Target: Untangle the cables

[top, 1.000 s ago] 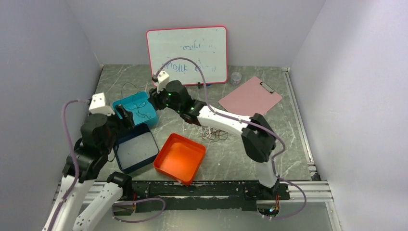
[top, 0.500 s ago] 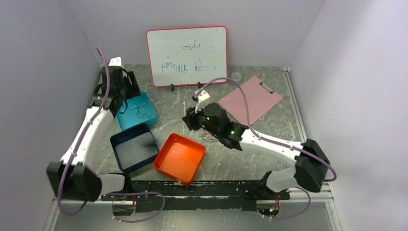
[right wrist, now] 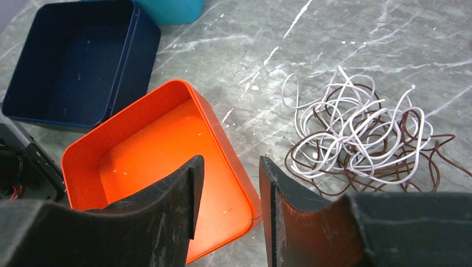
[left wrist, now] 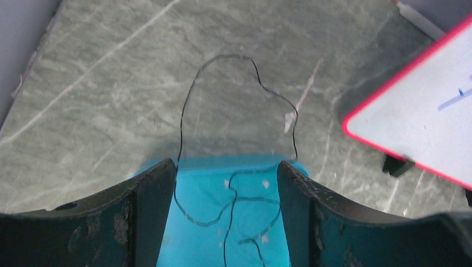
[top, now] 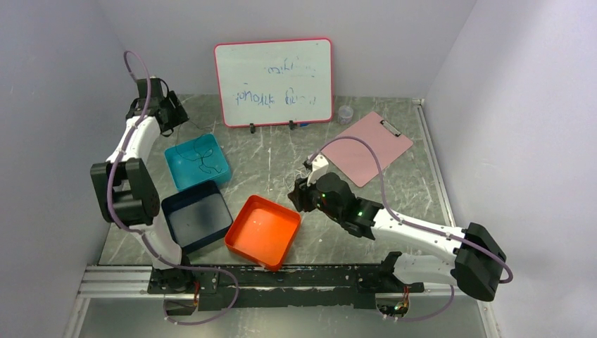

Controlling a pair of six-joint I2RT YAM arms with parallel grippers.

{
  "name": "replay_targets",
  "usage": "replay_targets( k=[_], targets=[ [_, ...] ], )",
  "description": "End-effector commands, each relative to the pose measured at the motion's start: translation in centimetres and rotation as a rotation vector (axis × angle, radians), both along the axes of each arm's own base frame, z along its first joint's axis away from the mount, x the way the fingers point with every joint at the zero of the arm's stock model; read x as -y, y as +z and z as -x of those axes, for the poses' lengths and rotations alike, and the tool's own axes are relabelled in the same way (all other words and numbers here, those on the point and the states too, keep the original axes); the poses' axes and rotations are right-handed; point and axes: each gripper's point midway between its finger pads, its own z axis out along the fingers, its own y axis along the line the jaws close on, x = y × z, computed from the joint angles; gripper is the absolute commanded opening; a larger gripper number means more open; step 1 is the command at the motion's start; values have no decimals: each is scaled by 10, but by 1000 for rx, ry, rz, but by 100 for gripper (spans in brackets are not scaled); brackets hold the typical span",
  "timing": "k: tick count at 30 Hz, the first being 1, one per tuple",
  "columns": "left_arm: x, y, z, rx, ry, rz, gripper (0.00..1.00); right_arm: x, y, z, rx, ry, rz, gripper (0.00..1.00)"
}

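A thin black cable (left wrist: 245,206) lies in the teal tray (left wrist: 189,239); one loop hangs over its far rim onto the table. My left gripper (left wrist: 227,167) is open and empty, high above that tray's far edge, by the back left wall in the top view (top: 169,113). A tangle of white and brown cables (right wrist: 356,133) lies on the table right of the orange tray (right wrist: 167,150). My right gripper (right wrist: 228,167) is open and empty above that tray's right rim, just left of the tangle. In the top view the right arm (top: 331,197) hides most of the tangle.
An empty navy tray (top: 197,217) sits left of the orange tray (top: 262,231), with the teal tray (top: 198,160) behind it. A whiteboard (top: 274,81) stands at the back. A pink clipboard (top: 366,146) and a small clear cup (top: 345,113) lie at back right.
My left arm has swung from beside the trays up to the back left corner. My right arm has drawn back from the teal tray to the table's middle, over the tangle.
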Motion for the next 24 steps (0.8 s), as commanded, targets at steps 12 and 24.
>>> replay_targets(
  k=[12,24],
  targets=[
    [-44,-46,-54,-115,-63,-46,75,11,-11,-6,2,-67,28,47],
    [-51,-71,-83,-181,-320,-206,72,7,-24,-5,-16,-30,70,47]
  ],
)
